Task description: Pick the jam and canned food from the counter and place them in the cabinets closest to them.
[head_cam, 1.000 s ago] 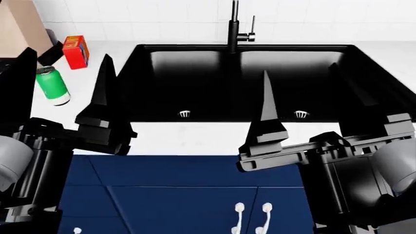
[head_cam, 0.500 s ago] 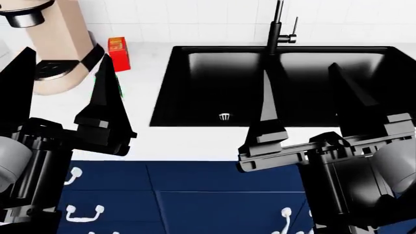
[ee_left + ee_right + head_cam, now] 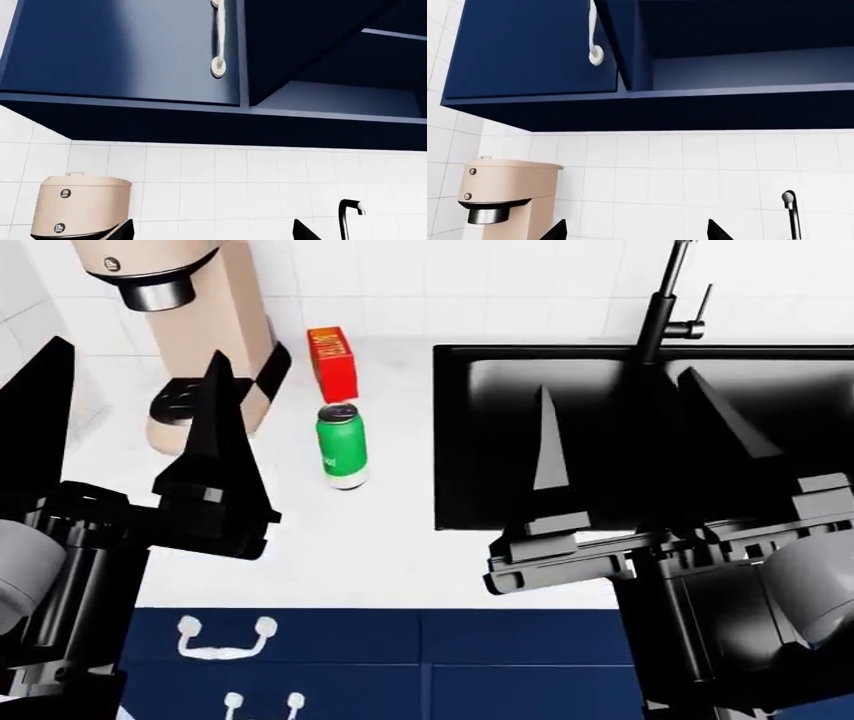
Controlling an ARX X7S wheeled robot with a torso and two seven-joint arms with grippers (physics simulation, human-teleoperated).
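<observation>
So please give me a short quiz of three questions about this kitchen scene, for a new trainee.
1. True or false: the canned food lies on its side in the sink.
2. What stands on the counter directly behind the can? A) red box B) apple C) kettle
3. Is the left tool holding anything?

Key: 1. False: it stands upright on the counter, left of the sink. 2. A, the red box. 3. No, both it and the right tool are open and empty.

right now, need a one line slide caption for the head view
Both open end effectors, left and right, hover over the white counter; green can stands between coffee machine and black sink.
</observation>
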